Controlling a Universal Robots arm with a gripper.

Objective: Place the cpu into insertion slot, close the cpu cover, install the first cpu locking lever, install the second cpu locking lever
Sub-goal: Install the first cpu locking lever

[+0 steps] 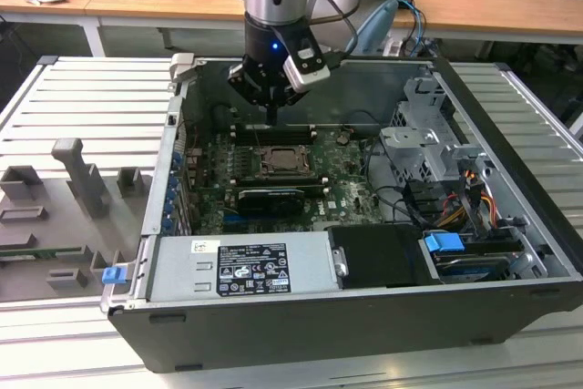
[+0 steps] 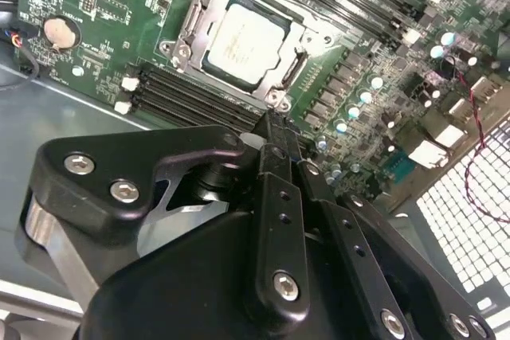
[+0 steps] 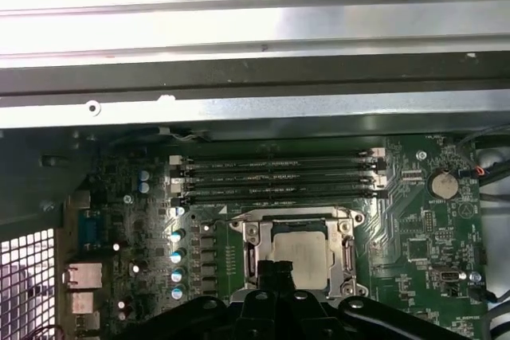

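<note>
Inside the open case point(image 1: 364, 316) on the tabletop point(image 1: 91, 107), the cpu point(image 2: 243, 41) sat flat in the slot point(image 1: 281, 162). The cover point(image 2: 190, 29) lay down around its edges like a frame. Your end effector point(image 2: 273, 129) hung above the board point(image 2: 96, 29), just past the slot's far side in the exterior view. Its fingers were pressed together and gripped nothing.

You could judge the cpu to be light, thin and rigid, with a smooth metal face that would slip under a loose pinch. Its underside and the slot's contacts were probably the fragile parts. You would do best to take it by two opposite edges and keep it level. The cover looked like thin, stiff sheet metal, better pushed at its rim than gripped.

By count, you had one cpu, one slot, one cover and one end effector. Four memory slots point(image 3: 275, 179) lay side by side beyond the slot in the first wrist view. One coin cell point(image 3: 442, 185) sat on the board nearby.
</note>
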